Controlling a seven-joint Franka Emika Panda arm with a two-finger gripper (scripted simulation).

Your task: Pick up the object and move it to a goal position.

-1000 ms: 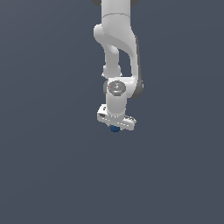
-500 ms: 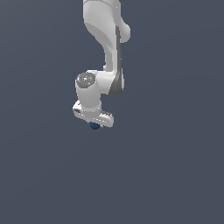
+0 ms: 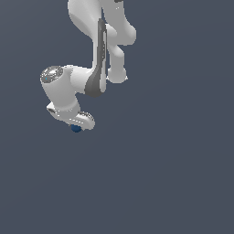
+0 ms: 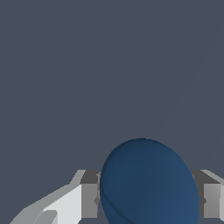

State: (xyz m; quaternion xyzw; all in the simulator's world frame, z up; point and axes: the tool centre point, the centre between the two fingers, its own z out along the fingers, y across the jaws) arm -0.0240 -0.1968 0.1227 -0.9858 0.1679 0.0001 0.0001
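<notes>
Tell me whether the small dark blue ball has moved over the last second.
Yes. The small dark blue ball, gripped by the white gripper, has shifted toward the exterior view's left, judged against the frame edges.

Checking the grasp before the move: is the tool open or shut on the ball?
Shut on the ball: in the wrist view, fingers flank it on both sides, and it sits under the tool in the exterior view.

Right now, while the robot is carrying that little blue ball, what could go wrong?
1. The ball is round and smooth, and only the two fingers of the pincer press on its sides. It might slip out if the arm jerks.
2. In the exterior view the ball is much smaller than the pincer and peeks out beneath it, so the hold may be shallow.
3. No goal marker shows in either view, so I cannot tell how far the ball must still travel.
</notes>
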